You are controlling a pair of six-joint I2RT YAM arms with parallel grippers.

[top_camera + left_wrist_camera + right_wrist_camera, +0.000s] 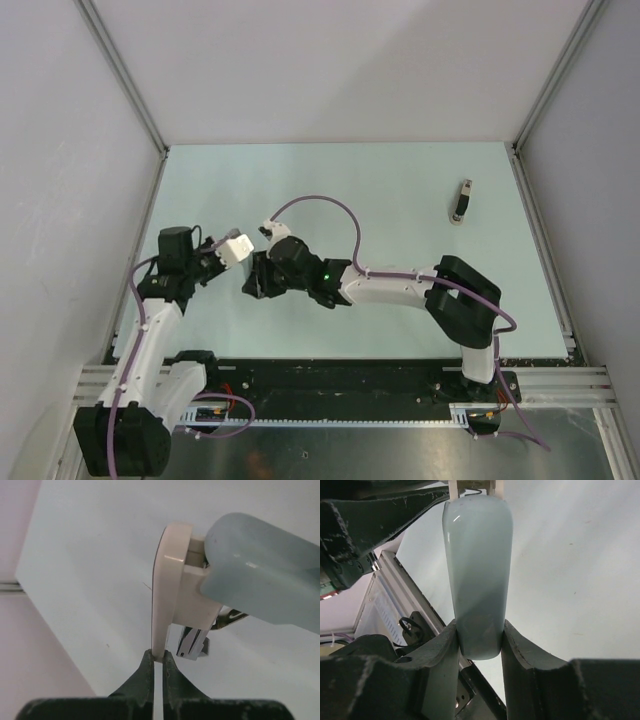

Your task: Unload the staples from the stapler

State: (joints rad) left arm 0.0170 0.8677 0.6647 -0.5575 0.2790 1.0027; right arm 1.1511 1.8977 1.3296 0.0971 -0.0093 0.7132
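The stapler is held in the air between both arms, opened up. My left gripper is shut on the end of its thin cream base. My right gripper is shut on the end of its pale blue top cover, which also shows in the left wrist view. A shiny metal magazine hangs open between base and cover. I cannot make out any staples in it, and none show loose on the table. In the top view my left gripper and right gripper meet at centre left.
A small dark and silvery object lies on the pale green table at the far right. Metal frame rails and grey walls bound the table on three sides. The left arm's body is close to the right wrist.
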